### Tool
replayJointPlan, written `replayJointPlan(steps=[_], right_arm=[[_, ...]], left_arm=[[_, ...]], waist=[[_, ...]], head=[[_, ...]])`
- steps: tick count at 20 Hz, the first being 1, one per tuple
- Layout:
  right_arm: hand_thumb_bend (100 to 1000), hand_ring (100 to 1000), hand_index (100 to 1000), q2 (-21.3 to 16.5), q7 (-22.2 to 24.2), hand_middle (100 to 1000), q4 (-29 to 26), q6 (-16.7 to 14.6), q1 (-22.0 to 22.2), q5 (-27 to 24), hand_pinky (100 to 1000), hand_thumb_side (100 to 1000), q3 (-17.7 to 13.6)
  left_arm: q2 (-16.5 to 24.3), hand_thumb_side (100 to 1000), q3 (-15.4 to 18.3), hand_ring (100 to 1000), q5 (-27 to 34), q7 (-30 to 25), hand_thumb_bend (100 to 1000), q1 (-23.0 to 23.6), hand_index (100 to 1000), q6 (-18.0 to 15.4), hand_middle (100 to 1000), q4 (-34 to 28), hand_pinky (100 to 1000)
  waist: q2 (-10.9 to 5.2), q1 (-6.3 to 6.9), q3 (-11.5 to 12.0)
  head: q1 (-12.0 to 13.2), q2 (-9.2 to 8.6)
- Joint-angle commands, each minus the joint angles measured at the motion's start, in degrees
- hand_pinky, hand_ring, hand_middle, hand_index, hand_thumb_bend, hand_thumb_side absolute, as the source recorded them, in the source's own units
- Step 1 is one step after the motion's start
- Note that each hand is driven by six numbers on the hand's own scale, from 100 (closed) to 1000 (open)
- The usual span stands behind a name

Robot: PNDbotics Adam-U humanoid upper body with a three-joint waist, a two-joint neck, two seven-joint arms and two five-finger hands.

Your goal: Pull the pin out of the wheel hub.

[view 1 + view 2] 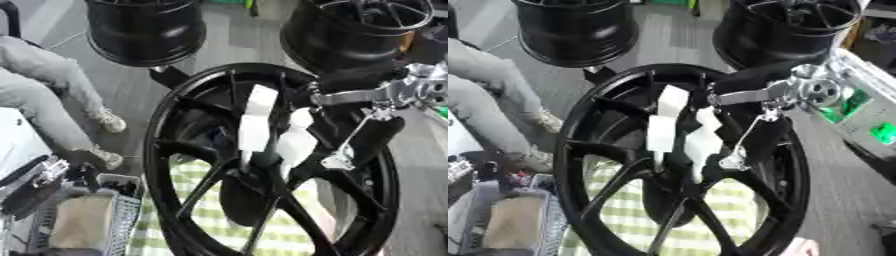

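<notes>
1. Wheel hub (188, 150), a black rim with dark spokes, lies flat in the middle of both views, its open face turned toward the camera
2. Behind its lower spokes shows a green-and-white checked cloth (636, 220) lying on the surface
3. White strips (661, 132) (paper or tape, I cannot tell which) hang in front of the rim's centre; the pin itself cannot be made out among them
4. Right hand (367, 137) comes in from the right, black with a silver wrist joint (820, 90), and reaches down across the upper right spokes toward the centre
5. Its fingers lie against black spokes, so whether they are apart, together or clamped on anything cannot be told
6. Left hand (39, 177) shows at the lower left edge, well apart from the rim, above a grey slotted basket (127, 210); its fingers are too blurred to read
7. Two more black rims stand farther back, one at upper left (144, 30) and one at upper right (785, 27)
8. Green lights glow on the pale right arm at the right edge in the right eye view
</notes>
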Motion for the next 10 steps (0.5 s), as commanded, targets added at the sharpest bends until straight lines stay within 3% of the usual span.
replayJointPlan(steps=[1,10], right_arm=[[271,392,907,-0.74,0.10,807,-0.67,0.61,-0.39,0.69,685,260,-0.44],[273,385,901,-0.20,0.43,800,-0.67,2.34,-0.36,1.47,682,254,-0.15]], left_arm=[[0.74,909,-0.19,464,0.17,0.01,100,-0.77,704,-0.03,598,-0.93,587],[0.73,910,-0.23,464,0.16,0.01,100,-0.80,704,-0.07,598,-0.91,587]], waist=[[-0.49,0.28,0.09],[-0.38,0.34,0.10]], head=[[-0.14,-0.15],[-0.21,-0.15]])
